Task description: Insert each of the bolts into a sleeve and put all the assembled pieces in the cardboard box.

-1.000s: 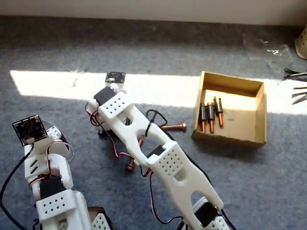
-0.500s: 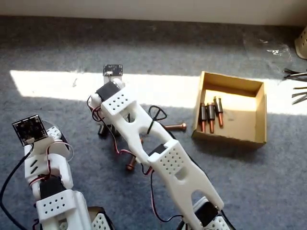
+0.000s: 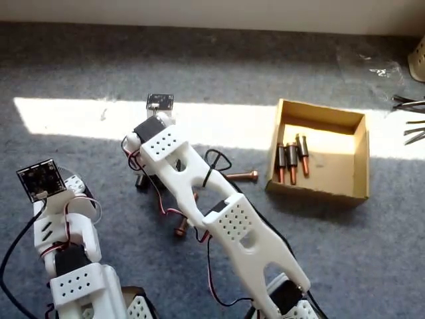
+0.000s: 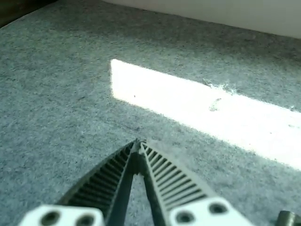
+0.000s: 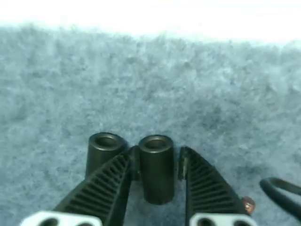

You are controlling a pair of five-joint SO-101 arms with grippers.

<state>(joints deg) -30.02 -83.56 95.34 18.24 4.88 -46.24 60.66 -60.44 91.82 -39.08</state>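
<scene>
No readable text, labels or numbers anywhere, cardboard box [image 3: 317, 188] walls plain (no print showing)

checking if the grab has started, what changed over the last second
The right arm nudged toward the far side of the carpet, then eased partway back; the right gripper straddles an upright sleeve standing on the carpet. Unchanged: the left gripper, the bolt beside the cardboard box, and the three assembled pieces inside it.

Pieces [image 3: 292, 159] in box [image 3: 319, 190], bolt [image 3: 240, 176] beside (outside)
</scene>
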